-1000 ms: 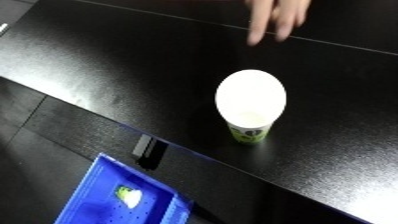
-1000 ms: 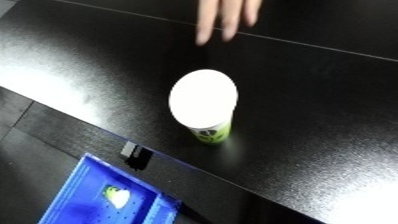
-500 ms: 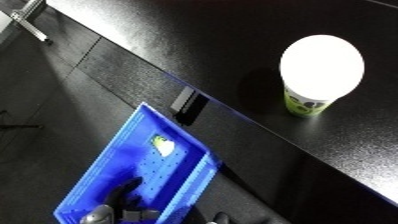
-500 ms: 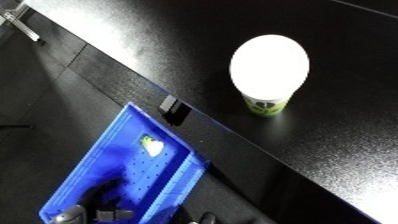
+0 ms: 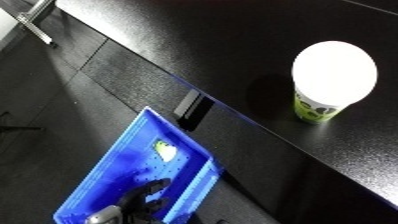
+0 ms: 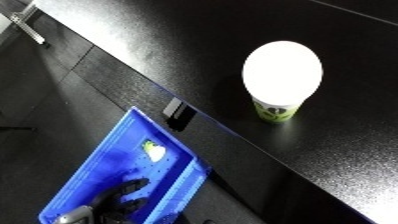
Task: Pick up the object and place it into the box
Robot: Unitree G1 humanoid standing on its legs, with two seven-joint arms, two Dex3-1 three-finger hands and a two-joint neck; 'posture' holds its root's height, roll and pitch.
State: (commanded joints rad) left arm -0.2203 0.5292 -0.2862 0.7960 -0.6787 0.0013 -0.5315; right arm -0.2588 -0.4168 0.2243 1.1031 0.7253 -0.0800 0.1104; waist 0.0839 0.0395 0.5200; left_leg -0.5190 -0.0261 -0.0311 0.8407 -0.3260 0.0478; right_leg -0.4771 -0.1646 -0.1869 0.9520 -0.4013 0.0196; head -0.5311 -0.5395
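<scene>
Starting the pick, with a robot hand in view over the bin, you reach for the cup [image 5: 330,82] at two o'clock, bin [image 5: 98,186] at seven.

Only a small part of the robot is shown, at the lower left edge of both eye views. The left hand [image 5: 142,196] is seen as a black, matt, lumpy shape whose outline is blurred. Behind it, the end of the forearm [image 5: 103,215] is seen as a short silver-grey piece with a rounded, shiny surface. No cables, screws or markings can be made out.
</scene>
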